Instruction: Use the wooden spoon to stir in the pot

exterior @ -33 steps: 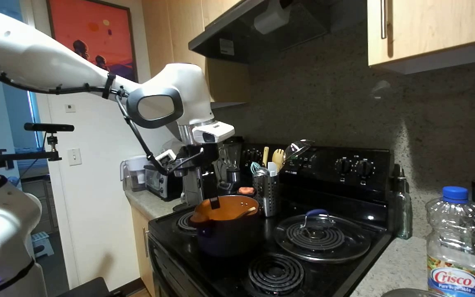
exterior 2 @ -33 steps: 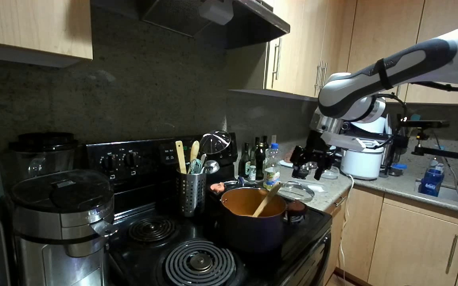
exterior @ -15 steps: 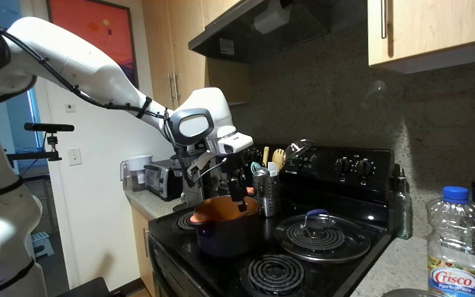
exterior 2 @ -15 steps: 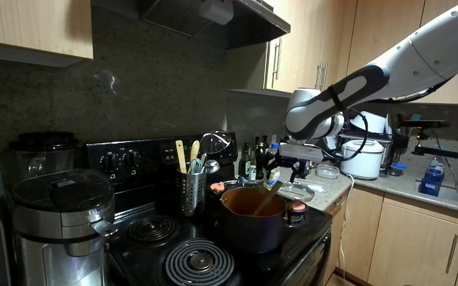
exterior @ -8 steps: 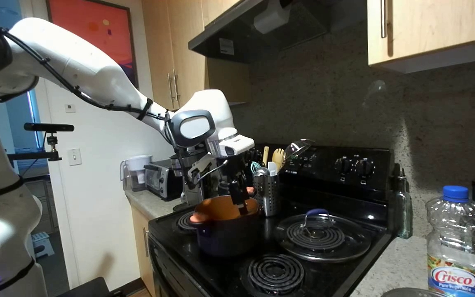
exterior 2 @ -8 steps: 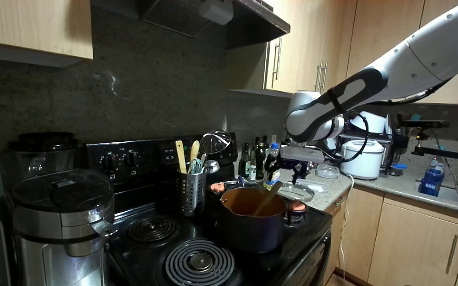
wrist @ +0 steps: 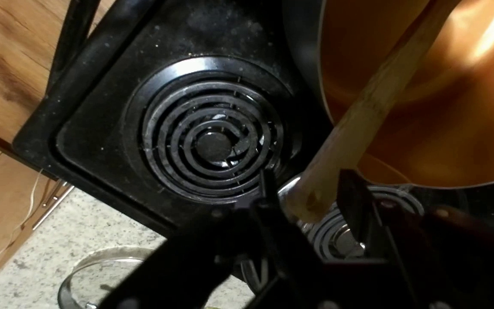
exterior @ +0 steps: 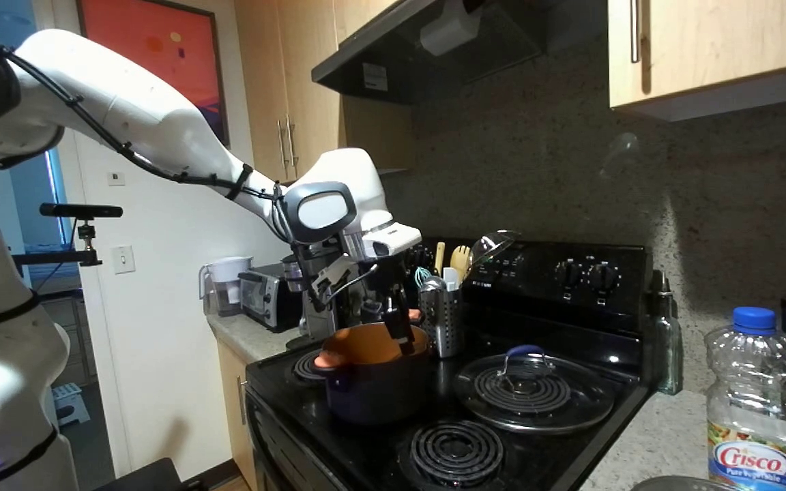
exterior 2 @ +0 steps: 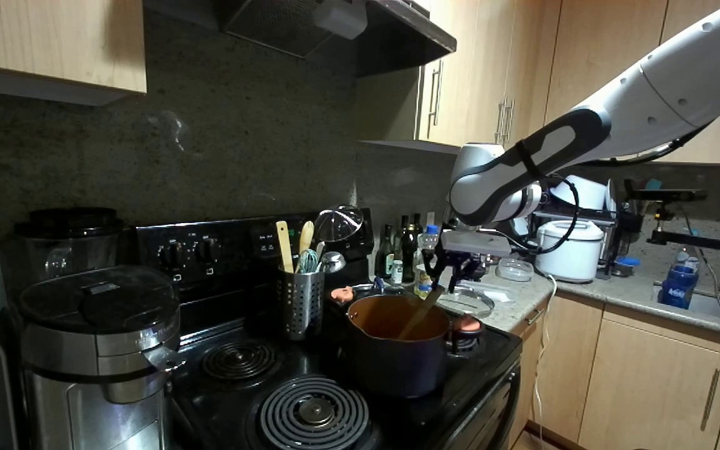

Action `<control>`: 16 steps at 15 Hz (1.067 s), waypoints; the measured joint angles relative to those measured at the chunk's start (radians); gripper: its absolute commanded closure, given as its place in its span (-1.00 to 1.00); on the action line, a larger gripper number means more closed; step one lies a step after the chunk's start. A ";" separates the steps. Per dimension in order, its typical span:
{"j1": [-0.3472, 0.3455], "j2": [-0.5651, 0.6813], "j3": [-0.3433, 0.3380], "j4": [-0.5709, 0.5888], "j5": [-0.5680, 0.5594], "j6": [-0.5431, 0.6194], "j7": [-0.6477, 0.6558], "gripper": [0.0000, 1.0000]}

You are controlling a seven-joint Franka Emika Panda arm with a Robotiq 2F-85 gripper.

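Note:
The pot (exterior: 374, 392), dark outside and orange inside, stands on the stove in both exterior views. Leaning in it is the wooden spoon (exterior 2: 416, 320), its handle slanting up over the rim. In the wrist view the handle (wrist: 369, 107) runs out of the pot, and its holed end lies between the fingers of my gripper (wrist: 308, 183). The jaws are partly open; a gap shows beside the handle on one side, while the other finger looks close to it or touching. An exterior view has the gripper (exterior: 404, 348) at the pot's rim, hiding the handle there.
A metal holder with several utensils (exterior: 442, 327) stands behind the pot. A glass lid with a blue handle (exterior: 536, 412) covers a burner beside it. The range hood (exterior: 427, 58) hangs above. Bottles (exterior 2: 407, 250) and a clear container (exterior 2: 514, 270) sit on the counter.
The arm has come across and down to the spoon's handle at the pot. Over the last half second it has stayed nearly in place while the fingers have drawn closer together.

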 measured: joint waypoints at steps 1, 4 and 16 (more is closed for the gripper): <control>0.000 0.000 0.000 -0.001 0.000 0.000 -0.006 0.49; 0.000 0.000 -0.001 -0.001 0.000 0.000 -0.012 -0.12; 0.005 0.000 -0.016 0.005 0.033 0.000 -0.126 -1.00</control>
